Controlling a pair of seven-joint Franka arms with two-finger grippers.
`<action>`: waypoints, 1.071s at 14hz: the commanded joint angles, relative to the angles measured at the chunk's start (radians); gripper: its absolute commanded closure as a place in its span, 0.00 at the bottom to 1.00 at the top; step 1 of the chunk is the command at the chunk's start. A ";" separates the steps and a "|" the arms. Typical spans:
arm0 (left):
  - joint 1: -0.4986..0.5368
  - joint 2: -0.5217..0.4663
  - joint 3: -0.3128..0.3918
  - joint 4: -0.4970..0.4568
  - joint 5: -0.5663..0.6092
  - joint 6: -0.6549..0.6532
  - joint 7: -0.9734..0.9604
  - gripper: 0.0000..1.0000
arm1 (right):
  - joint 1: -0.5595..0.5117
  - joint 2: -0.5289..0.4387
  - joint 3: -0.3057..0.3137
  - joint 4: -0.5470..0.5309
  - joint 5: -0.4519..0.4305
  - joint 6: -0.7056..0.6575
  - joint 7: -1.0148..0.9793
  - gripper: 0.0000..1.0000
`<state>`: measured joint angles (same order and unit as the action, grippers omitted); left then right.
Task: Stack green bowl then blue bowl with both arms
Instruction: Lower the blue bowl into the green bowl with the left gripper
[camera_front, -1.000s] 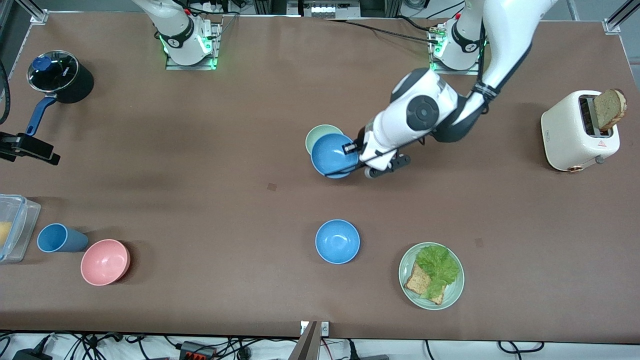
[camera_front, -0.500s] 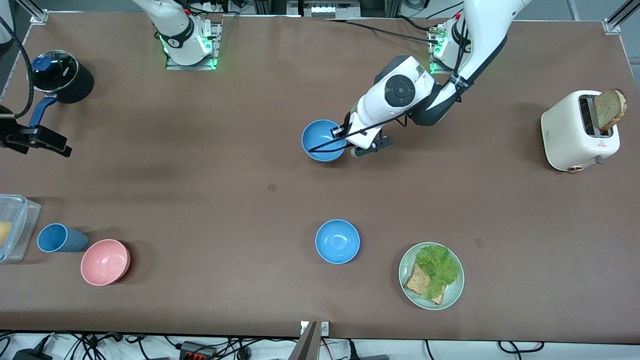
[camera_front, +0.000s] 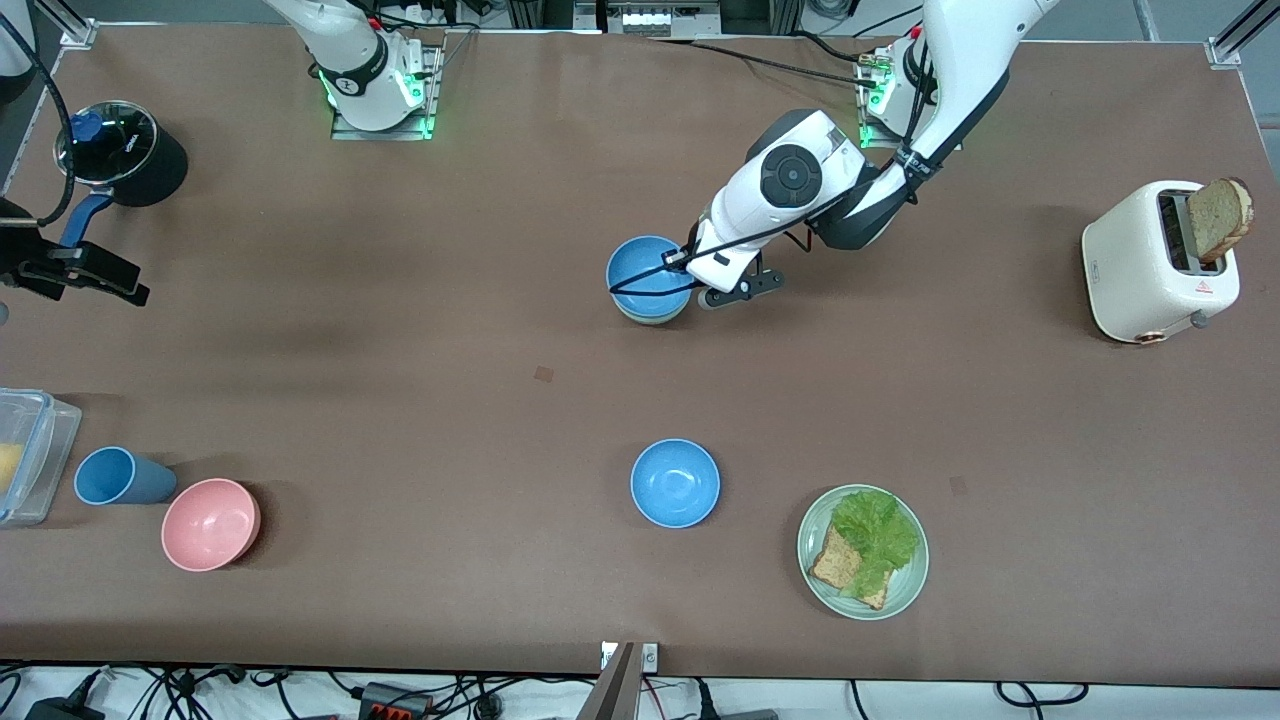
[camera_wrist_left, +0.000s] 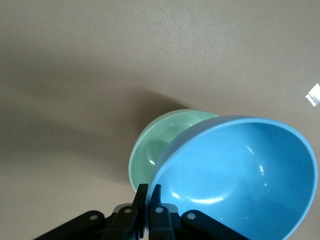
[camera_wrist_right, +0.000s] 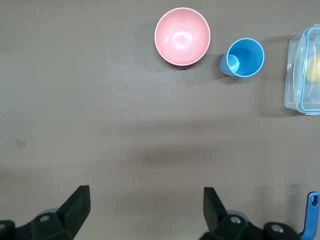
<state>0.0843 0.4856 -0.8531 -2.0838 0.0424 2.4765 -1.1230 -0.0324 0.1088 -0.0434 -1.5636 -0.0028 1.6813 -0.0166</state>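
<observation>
The blue bowl (camera_front: 645, 270) is tilted and sits over the pale green bowl (camera_front: 650, 314), whose rim shows just under it. I cannot tell whether the two touch. My left gripper (camera_front: 680, 262) is shut on the blue bowl's rim at the side toward the left arm's base. In the left wrist view the fingers (camera_wrist_left: 142, 200) pinch the blue bowl (camera_wrist_left: 240, 175), with the green bowl (camera_wrist_left: 155, 145) below it. My right gripper (camera_front: 120, 283) is open and empty, waiting high over the right arm's end of the table; it also shows in the right wrist view (camera_wrist_right: 147, 195).
A brighter blue bowl (camera_front: 675, 483) and a green plate (camera_front: 815, 580) with bread and lettuce lie nearer the camera. A toaster (camera_front: 1150, 265) stands at the left arm's end. A pink bowl (camera_front: 210, 523), blue cup (camera_front: 115, 476), clear container (camera_front: 25, 455) and black pot (camera_front: 120, 155) are at the right arm's end.
My left gripper carried the blue bowl from beside the green bowl to over it and lowered it. The right gripper shifted slightly.
</observation>
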 joint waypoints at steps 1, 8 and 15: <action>-0.011 -0.006 0.008 -0.021 0.025 0.033 -0.017 1.00 | 0.002 -0.028 0.003 -0.033 -0.011 0.009 -0.008 0.00; -0.031 0.013 0.023 -0.027 0.028 0.065 -0.015 1.00 | -0.001 -0.026 0.003 -0.015 0.000 -0.023 -0.011 0.00; -0.011 -0.001 0.032 0.002 0.065 -0.013 -0.015 0.71 | -0.003 -0.024 0.002 -0.013 0.001 -0.023 -0.005 0.00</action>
<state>0.0689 0.5030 -0.8203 -2.1016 0.0809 2.5101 -1.1237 -0.0326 0.1071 -0.0433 -1.5652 -0.0028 1.6685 -0.0166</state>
